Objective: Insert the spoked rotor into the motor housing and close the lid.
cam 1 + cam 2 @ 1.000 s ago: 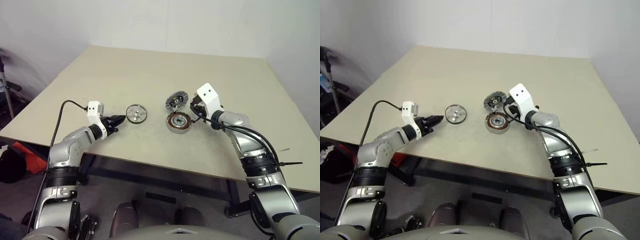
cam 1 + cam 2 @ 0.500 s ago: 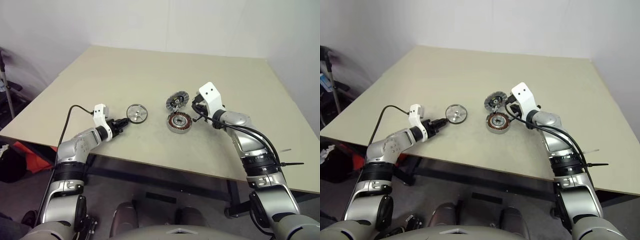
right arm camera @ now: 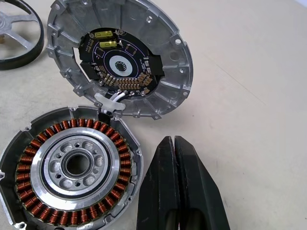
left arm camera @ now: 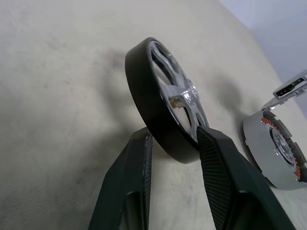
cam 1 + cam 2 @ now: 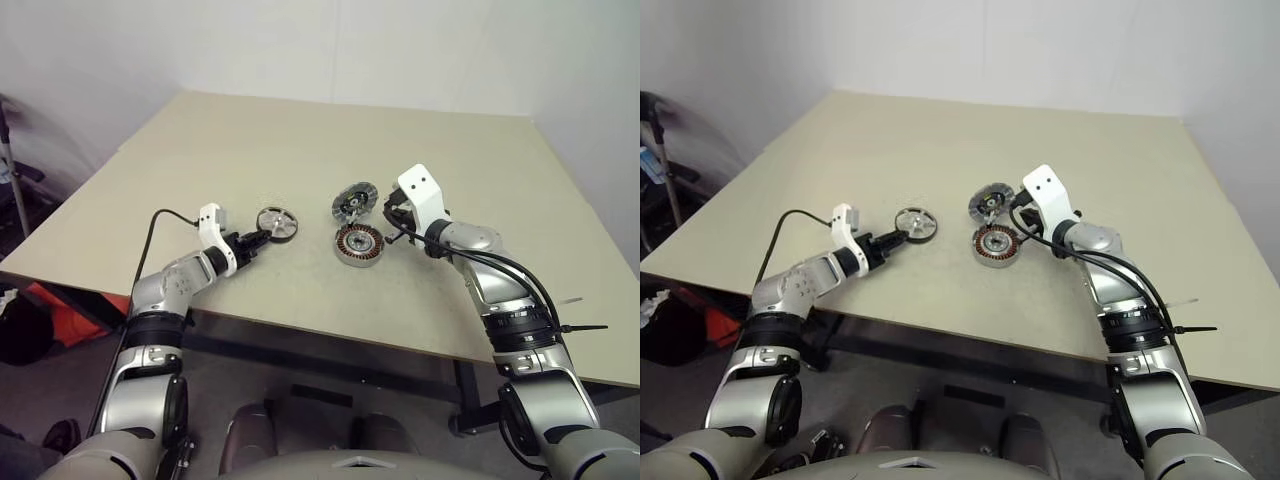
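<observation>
- Overhead, in the left eye view, a beige table (image 5: pixel 300 140) carries three motor parts near its front edge. The left gripper (image 5: pixel 262 238) reaches to the rotor (image 5: pixel 277 224), which is roughly level at the gripper's tips. The housing (image 5: pixel 359 243) lies flat to the right of the rotor, well apart from it. The lid (image 5: pixel 353 202) leans tilted just behind the housing. The right gripper (image 5: pixel 388 215) sits just beside both, at their right.
- Right eye view: same layout; a black cable (image 5: pixel 790 225) arcs over the left arm.
- Left wrist view: the two black fingers (image 4: pixel 223 172) pinch the rotor's dark rim from either side, one on its back, one on its spoked silver face. The disc is roughly parallel to the table. The housing shows off to one side.
- Right wrist view: the fingers (image 3: pixel 163 187) are pressed together, holding nothing, just beside the housing's rim. Copper windings ring the housing's inside. The lid leans against it, circuit side showing, joined by white wires (image 3: pixel 112 100).
</observation>
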